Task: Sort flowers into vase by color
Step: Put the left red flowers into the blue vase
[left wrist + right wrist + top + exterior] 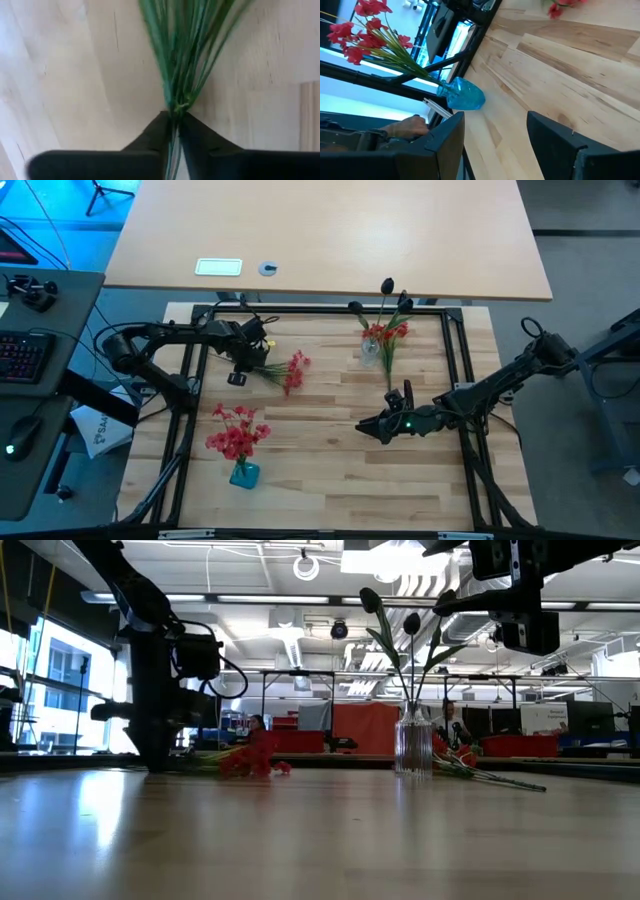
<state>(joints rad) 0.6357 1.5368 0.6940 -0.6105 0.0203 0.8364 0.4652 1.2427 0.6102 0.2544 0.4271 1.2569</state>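
Note:
My left gripper [238, 373] is shut on the green stems of a red-pink sprig [290, 370], which lies on the left part of the table. A blue vase [245, 473] near the near edge holds red-pink flowers [235, 435] upright. A clear vase [370, 352] at the far side holds dark-budded stems [400, 630]. More red sprigs [388, 333] lie on the table beside it. My right gripper [368, 426] hovers open over the table's middle right, touching nothing. In its wrist view the blue vase [462, 94] stands beyond the gripper [495, 145]. My left gripper pinches the bundle of thin green stems near its cut end [175, 107] between the free ends of its two fingers [152, 135]. The fingers come from above, pointing down, and lie across the stems. The blossoms [250, 762] rest on the table.
A dark metal frame [320, 310] borders the wooden worktop. A second, pale table [330, 230] stands beyond the far edge. A keyboard [20, 355] and a mouse sit off to the left. Bare wood stretches between the two vases and along the near edge.

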